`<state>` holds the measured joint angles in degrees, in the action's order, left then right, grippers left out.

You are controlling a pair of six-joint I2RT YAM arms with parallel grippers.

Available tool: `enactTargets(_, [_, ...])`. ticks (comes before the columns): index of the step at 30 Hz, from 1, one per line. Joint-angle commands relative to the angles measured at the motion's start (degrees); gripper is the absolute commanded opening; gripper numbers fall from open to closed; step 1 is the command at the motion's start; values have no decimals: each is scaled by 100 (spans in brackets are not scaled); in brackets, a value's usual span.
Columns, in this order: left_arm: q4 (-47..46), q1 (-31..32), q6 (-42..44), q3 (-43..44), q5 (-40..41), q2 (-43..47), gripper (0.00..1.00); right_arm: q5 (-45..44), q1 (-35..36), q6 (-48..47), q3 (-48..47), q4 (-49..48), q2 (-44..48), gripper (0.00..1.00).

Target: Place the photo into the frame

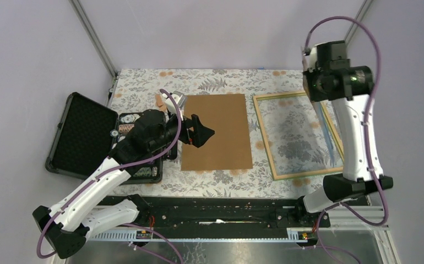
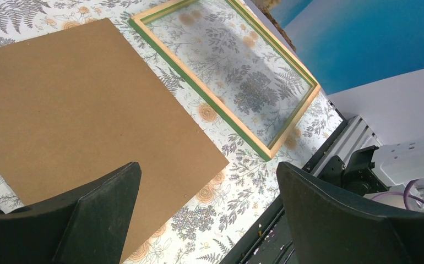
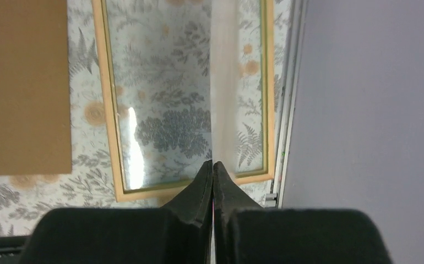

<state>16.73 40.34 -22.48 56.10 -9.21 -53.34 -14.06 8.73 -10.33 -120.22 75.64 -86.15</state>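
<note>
**Photo held upright over the frame's right side**

Photo [image 2: 364,44] is pinched along one edge in the right gripper [image 3: 213,165], whose fingers are clenched tight on it. The sheet hangs on edge, blue side facing left. From the right wrist it shows only as a thin pale strip running away from the fingertips.

Directly below it lies the frame [image 1: 265,137], flat on the right half of the table [image 1: 221,77], its long axis running near to far and slightly skewed. The sheet's plane follows that same axis, above the right part of the opening and close to the right rail. Judging from this, the coming move depends on tipping the sheet leftward and down so that it lands flat inside the rails. The right arm is by far the nearer.

The left gripper [image 1: 201,132] is spread wide and grasps nothing. It hovers over the brown backing board [image 1: 218,132], which lies just left of the frame and apart from it. A black poker-chip case [image 1: 83,137] sits open at the far left, well out of the way. Nothing lies between photo and frame.
</note>
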Motion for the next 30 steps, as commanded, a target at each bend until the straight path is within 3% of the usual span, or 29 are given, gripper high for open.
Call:
enactTargets(1, [-170,25,134,15,128,72,99,-524,413,-1,871,90,-570,0])
enactTargets(9, [-85,25,217,17,297,27,99,-1323,1175,1243,2928,-1656,-490,0])
enactTargets(16, [-80,18,209,15,241,-59,99,-1563,1685,848,4112,-2716,-626,0])
enactTargets(30, [-59,-42,209,7,236,-180,99,-2196,1691,-193,3949,-3192,-1280,0])
